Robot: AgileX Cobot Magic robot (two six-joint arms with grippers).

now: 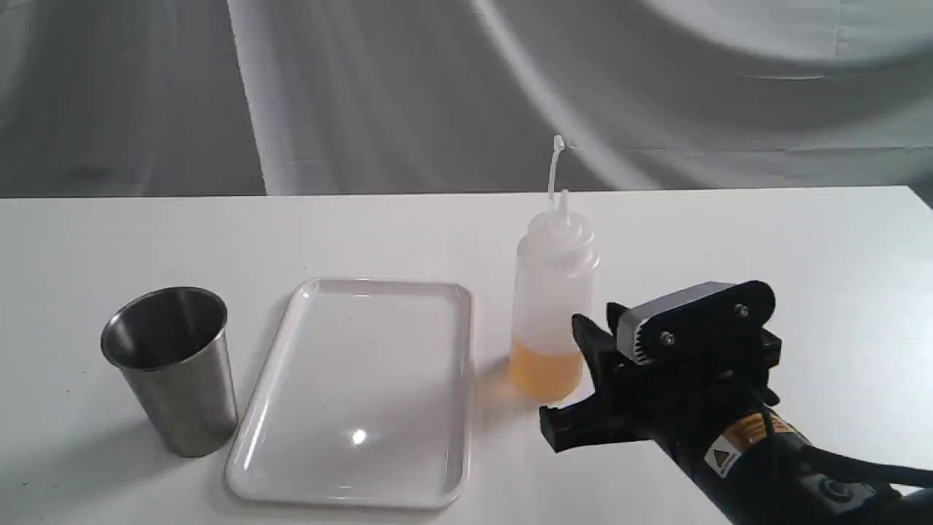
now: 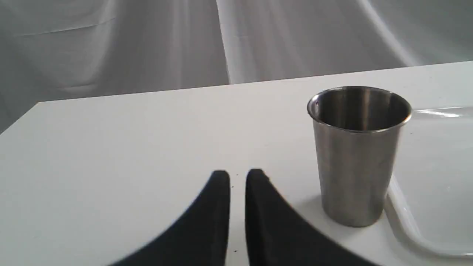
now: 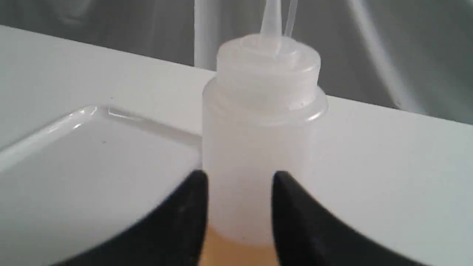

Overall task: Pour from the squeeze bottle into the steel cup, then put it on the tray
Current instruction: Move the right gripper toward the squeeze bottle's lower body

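The counter (image 1: 802, 248) is white, flat and plain. Three things stand directly on it in a row: a cup (image 1: 173, 368) at the left, a tray (image 1: 364, 350) in the middle, a bottle (image 1: 552, 306) at the right. The cup is upright, just beside the tray's left rim. The bottle is also upright, near the right rim but not touching it, with orange-yellow liquid low inside.

Bright even light, glare spot on tray (image 1: 358, 437), soft shadows — wrist close-ups blurred
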